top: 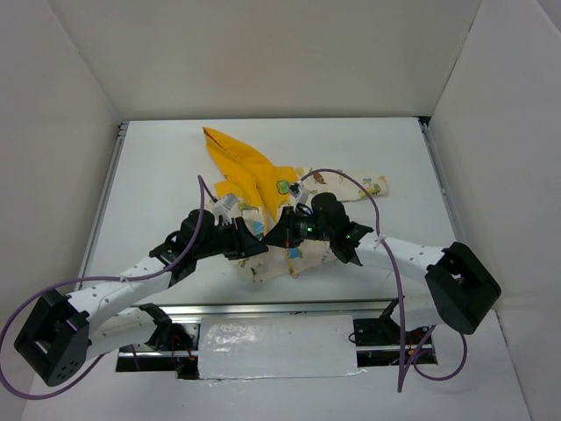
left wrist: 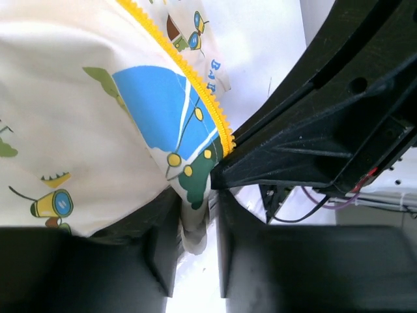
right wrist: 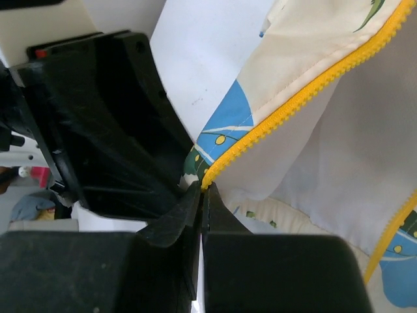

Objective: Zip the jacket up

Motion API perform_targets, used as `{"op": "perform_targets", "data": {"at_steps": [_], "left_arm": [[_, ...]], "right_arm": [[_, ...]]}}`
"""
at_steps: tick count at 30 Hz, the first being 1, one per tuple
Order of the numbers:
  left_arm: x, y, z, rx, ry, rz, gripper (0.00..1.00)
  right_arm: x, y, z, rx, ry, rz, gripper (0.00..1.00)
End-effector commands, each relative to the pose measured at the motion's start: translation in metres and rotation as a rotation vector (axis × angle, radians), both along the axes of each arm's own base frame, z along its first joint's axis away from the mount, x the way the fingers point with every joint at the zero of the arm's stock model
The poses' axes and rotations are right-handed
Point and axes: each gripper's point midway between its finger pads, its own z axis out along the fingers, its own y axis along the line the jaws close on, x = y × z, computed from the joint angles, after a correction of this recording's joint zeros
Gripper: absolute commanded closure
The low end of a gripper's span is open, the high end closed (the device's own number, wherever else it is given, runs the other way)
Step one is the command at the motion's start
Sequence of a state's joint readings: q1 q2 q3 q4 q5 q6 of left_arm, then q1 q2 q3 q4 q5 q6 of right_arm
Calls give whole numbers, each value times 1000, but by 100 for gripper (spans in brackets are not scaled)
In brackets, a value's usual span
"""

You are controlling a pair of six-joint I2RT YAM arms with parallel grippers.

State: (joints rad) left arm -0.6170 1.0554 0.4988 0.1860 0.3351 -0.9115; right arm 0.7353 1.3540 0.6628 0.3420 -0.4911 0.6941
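The jacket [top: 273, 263] lies mid-table, cream with cartoon prints, its yellow hood [top: 238, 165] pointing to the far left. My two grippers meet over its lower front. My left gripper [left wrist: 194, 242] is partly open around a fold of the jacket's bottom hem [left wrist: 193, 225], just below the lower end of the yellow zipper strip [left wrist: 195, 85]. My right gripper [right wrist: 203, 194] is shut on the bottom end of a yellow zipper strip [right wrist: 287, 107], its tips pressed together. The front is open: a second zipper edge [right wrist: 391, 235] lies apart at the right. No slider shows.
One sleeve [top: 361, 186] spreads to the right on the white table [top: 158, 175]. White walls stand on three sides. The right gripper's black body [left wrist: 319, 130] crowds the left wrist view, and the left gripper's body [right wrist: 104, 130] crowds the right wrist view.
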Motion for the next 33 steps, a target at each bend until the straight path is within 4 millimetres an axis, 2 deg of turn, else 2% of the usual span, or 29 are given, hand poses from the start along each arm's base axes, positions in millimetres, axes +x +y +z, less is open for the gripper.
{"op": "perform_targets", "data": {"at_steps": [1, 6, 10, 12, 17, 20, 22, 24, 30, 33], "left_arm": [[11, -2, 28, -57, -105, 12, 53], [5, 2, 23, -23, -106, -4, 39], [0, 4, 18, -16, -98, -11, 43], [-1, 3, 17, -18, -96, -15, 48], [-2, -3, 13, -13, -82, -39, 51], [-2, -5, 10, 0, -73, -41, 58], [-1, -5, 8, 9, -70, -38, 57], [-1, -5, 5, 16, -65, -35, 51], [-1, -9, 0, 14, -55, -44, 53], [0, -10, 0, 17, -55, -46, 72]], "right_arm": [[-9, 3, 1, -23, 11, 48, 100], [7, -1, 8, -118, -21, -2, 100], [12, -9, 5, -198, -6, -36, 100], [10, -8, 4, -196, 9, -33, 100], [10, -6, 6, -178, 27, -32, 100], [11, -7, 6, -185, 30, -46, 100], [10, -5, 9, -173, 31, -39, 100], [10, -3, 12, -159, 40, -35, 100], [7, 1, 12, -142, 64, -23, 100], [7, 2, 13, -136, 68, -21, 100]]}}
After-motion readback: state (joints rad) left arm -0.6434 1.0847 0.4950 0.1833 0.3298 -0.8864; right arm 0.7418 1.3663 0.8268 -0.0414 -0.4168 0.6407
